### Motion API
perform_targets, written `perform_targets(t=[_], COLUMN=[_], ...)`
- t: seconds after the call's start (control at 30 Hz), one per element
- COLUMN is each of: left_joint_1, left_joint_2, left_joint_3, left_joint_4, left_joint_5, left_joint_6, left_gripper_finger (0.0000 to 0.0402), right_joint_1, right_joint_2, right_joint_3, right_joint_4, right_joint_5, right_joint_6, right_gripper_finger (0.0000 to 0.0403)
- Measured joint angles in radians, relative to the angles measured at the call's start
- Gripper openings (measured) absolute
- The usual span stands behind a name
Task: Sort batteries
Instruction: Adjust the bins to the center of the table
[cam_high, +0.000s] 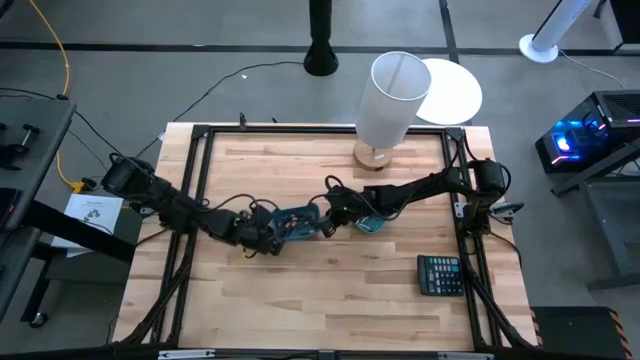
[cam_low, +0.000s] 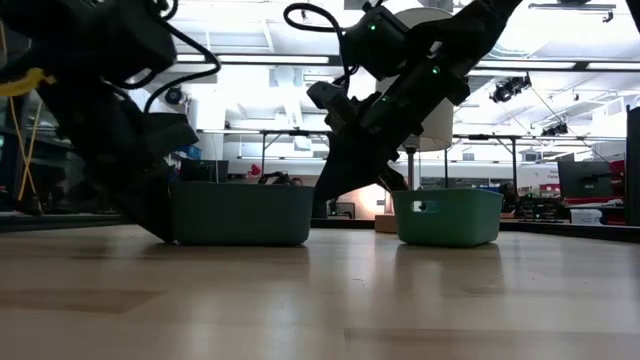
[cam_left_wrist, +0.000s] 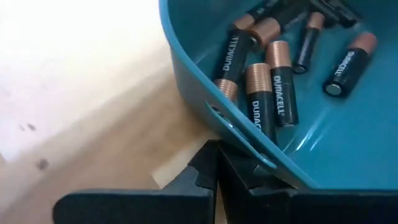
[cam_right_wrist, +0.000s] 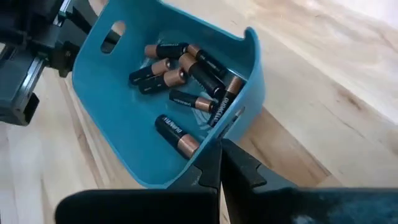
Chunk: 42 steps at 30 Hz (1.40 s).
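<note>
A teal bin (cam_high: 295, 222) stands flat on the wooden table and holds several black-and-copper batteries (cam_left_wrist: 273, 87), which also show in the right wrist view (cam_right_wrist: 186, 74). My left gripper (cam_high: 268, 240) is shut, low at the bin's left end. My right gripper (cam_high: 325, 228) is shut, low at its right end. A second teal bin (cam_high: 368, 224) stands just right of my right gripper; its contents are partly hidden by the arm. Some silvery batteries show in it. My left gripper has its shut fingertips (cam_left_wrist: 214, 152) against the bin's outer end wall, just under the rim by the handle slot (cam_left_wrist: 239, 127). It comes slanting down from the table's left. The bin rests flat on the table (cam_low: 240, 212). My right gripper has its shut fingertips (cam_right_wrist: 221, 146) against the outer end wall of the same bin, below the handle slot (cam_right_wrist: 233, 115). It comes slanting down from the table's right. Whether it presses or only touches, I cannot tell.
A white cylindrical lamp shade on a wooden base (cam_high: 392, 100) stands at the table's far edge. A black calculator (cam_high: 440, 274) lies at the near right. A black frame (cam_high: 200, 180) runs around the table top. Bare wood lies toward the near edge.
</note>
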Motion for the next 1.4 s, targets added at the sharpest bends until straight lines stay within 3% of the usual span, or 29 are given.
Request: perform_targets(t=[0.43, 0.73, 0.87, 1.13, 1.4], left_joint_1=[0.065, 0.065, 0.064, 0.034, 0.016], left_joint_2=[-0.014, -0.084, -0.091, -0.095, -0.095], left_joint_3=[0.000, 0.000, 0.000, 0.000, 0.000], left_joint_4=[-0.028, -0.116, -0.155, -0.151, -0.155], left_joint_5=[0.047, 0.056, 0.055, 0.061, 0.069], left_joint_6=[0.116, 0.176, 0.176, 0.169, 0.138], left_gripper_finger=[0.0000, 0.0000, 0.0000, 0.0000, 0.0000], right_joint_1=[-0.010, -0.091, -0.137, -0.249, -0.283], right_joint_2=[-0.031, -0.272, -0.372, -0.579, -0.661], right_joint_3=[0.000, 0.001, -0.069, -0.319, -0.309], right_joint_4=[-0.051, -0.584, -0.766, -0.695, -0.667], right_joint_5=[0.046, 0.208, 0.266, 0.258, 0.287], right_joint_6=[-0.024, -0.154, -0.145, -0.035, -0.053], right_gripper_finger=[0.0000, 0.0000, 0.0000, 0.0000, 0.0000])
